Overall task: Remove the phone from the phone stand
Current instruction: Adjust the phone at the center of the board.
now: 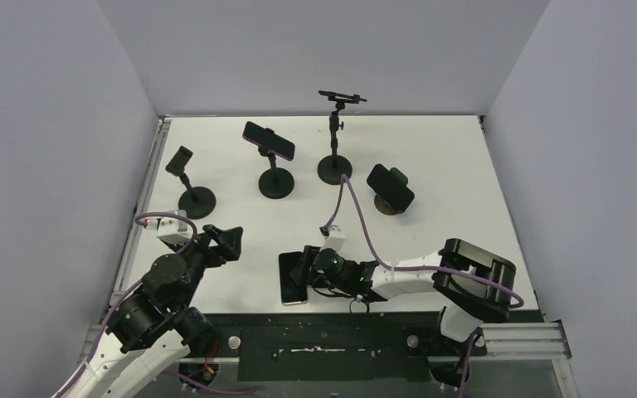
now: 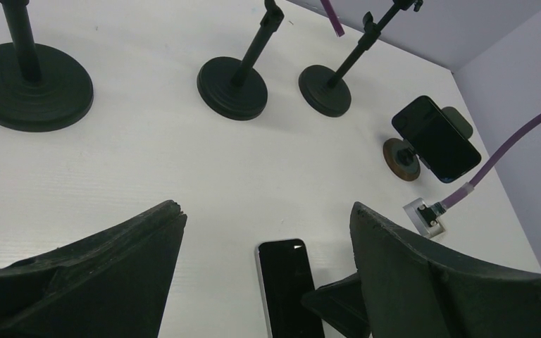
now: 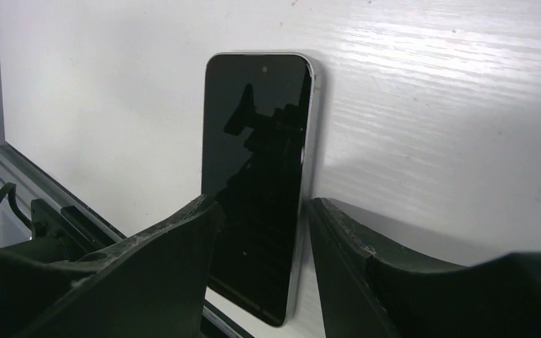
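Phone point(image 3: 260, 176) lies flat on table point(image 3: 430, 105) near front edge, clear of stands. Right gripper point(image 3: 260, 211) reaches over its right long side, fingers half-spread; cannot tell if they pinch. Left gripper point(image 2: 268, 211) gapes wide, empty. Judged best: spread right fingers fully, rise straight, no dragging phone toward edge.

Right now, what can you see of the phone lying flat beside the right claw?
The phone is a black slab with a glossy dark screen, rounded corners and a silvery edge, front camera dot at its far end. It lies flat, screen up, on the white table near the front edge. The right claw reaches over its right long side; contact is unclear.
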You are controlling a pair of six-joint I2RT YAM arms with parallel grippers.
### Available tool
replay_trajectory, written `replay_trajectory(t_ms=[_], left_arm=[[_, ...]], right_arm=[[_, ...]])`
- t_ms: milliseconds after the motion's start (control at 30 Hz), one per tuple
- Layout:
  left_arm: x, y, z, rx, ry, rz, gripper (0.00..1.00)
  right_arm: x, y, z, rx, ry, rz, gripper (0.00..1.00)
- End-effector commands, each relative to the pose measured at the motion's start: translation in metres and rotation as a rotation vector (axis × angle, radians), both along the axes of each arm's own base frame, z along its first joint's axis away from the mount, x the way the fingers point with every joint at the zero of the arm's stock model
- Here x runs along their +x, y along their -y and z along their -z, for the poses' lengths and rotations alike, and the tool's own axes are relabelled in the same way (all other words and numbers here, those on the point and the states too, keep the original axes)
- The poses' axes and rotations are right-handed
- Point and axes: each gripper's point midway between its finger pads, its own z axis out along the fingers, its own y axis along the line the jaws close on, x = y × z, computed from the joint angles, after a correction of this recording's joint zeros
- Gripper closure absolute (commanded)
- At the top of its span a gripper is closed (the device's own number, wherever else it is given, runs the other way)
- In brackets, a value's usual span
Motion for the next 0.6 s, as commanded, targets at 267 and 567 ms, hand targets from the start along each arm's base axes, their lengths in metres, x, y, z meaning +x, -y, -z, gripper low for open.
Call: replay_trajectory(t_ms=[267,567], left_arm=[[0.0,0.005,-0.016,-0.031,0.056,0.025,0.15],[0.001,0.005,-0.015,-0.026,0.053,0.025,0.15]], right_arm=[[-0.001,-0.03,0.005,0.039,-0.042,-0.026,0.53],[-0.011,-0.033,-0.001,0.092,-0.118,0.021,0.5]])
